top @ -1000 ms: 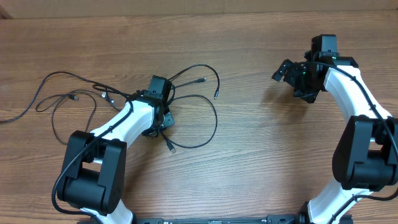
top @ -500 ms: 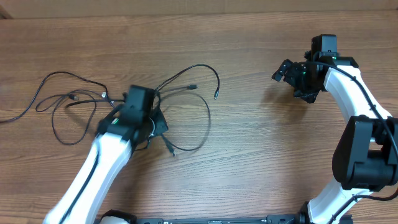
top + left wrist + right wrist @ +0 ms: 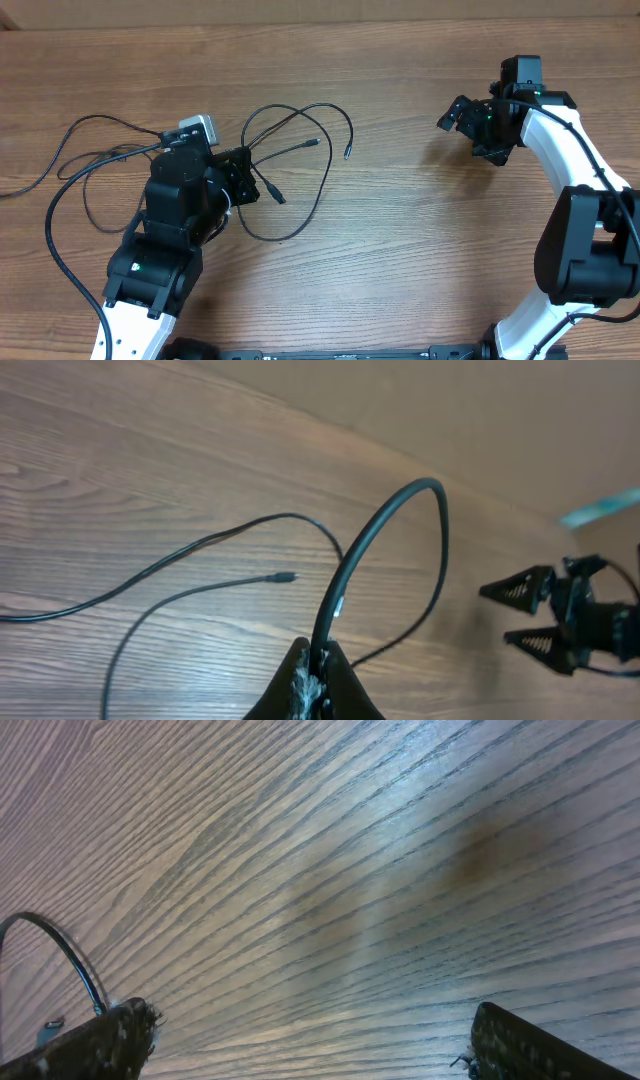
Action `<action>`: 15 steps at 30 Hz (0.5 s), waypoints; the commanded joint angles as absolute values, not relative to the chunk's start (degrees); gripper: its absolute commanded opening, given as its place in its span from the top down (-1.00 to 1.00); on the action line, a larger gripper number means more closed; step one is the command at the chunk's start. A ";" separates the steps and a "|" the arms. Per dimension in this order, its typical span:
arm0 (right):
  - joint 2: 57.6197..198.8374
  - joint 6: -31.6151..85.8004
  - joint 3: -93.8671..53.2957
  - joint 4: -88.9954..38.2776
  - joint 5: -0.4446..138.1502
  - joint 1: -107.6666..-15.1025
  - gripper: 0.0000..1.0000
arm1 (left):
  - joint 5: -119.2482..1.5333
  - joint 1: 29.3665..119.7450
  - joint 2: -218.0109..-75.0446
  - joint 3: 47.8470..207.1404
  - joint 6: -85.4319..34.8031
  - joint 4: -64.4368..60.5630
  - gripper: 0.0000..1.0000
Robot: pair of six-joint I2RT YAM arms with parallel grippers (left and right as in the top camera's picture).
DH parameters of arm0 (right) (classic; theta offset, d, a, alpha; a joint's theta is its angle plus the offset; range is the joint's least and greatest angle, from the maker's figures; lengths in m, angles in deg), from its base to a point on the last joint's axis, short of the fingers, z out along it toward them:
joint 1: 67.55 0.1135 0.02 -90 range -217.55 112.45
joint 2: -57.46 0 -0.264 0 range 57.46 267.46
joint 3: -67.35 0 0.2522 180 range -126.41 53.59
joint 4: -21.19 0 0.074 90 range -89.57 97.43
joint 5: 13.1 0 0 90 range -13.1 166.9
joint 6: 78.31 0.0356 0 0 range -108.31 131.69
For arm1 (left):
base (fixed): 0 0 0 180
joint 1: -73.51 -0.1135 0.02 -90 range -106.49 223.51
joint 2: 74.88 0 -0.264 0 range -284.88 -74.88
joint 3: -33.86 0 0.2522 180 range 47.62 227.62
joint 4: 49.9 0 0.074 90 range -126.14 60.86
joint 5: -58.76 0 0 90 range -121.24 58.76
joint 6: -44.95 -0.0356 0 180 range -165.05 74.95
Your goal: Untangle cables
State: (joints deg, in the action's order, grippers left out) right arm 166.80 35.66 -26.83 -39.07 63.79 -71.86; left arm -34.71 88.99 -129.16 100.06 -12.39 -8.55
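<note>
cables (image 3: pixel 320 106): thin black cords, lying tangled on the left half of the table (image 3: pixel 400 260); loops are spread from the left edge to just short of the middle.
cable layout: several strands cross one another near the left gripper; one strand runs off the left edge of the overhead view.
held cable (image 3: pixel 345 572): one strand is pinched at the left fingertips and rises from them in a tall arch, as seen in the left wrist view; the far leg of the arch drops back to the wood.
plug tips: one small tip (image 3: pixel 347 155) lies at the right end of the tangle; a second (image 3: pixel 285 577) lies flat on the wood beyond the held strand; a dark plug (image 3: pixel 275 195) sits just beside the left gripper.
left gripper (image 3: pixel 245 180): closed tight on the held cable; the fingertips (image 3: pixel 318 682) are pressed together with the strand between them. it is raised above the table, high over the tangle.
left arm: it is extended from the near left corner up over the cables, and part of the tangle is covered by it in the overhead view.
right gripper (image 3: pixel 452 112): jaws spread wide, nothing between them; it is positioned over bare wood on the right half, well apart from the cables.
right gripper, own view (image 3: pixel 310 1020): only wood grain is seen between the two fingers.
right gripper, left wrist view (image 3: pixel 525 617): it is seen at the far right, jaws parted, facing the tangle.
table: brown wood grain.
</note>
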 commanded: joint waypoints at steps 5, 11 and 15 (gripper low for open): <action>165.37 35.68 -27.75 -38.99 63.99 -71.80 -1.00 | -33.61 88.69 -135.02 100.50 -22.24 -5.27 0.91; 165.37 35.68 -27.75 -38.99 63.99 -71.80 -1.00 | -33.57 88.69 -143.78 100.50 -27.21 -4.61 0.91; 165.37 35.70 -27.75 -38.99 63.99 -71.80 -1.00 | -33.57 88.66 -150.69 100.50 -27.84 -4.88 0.91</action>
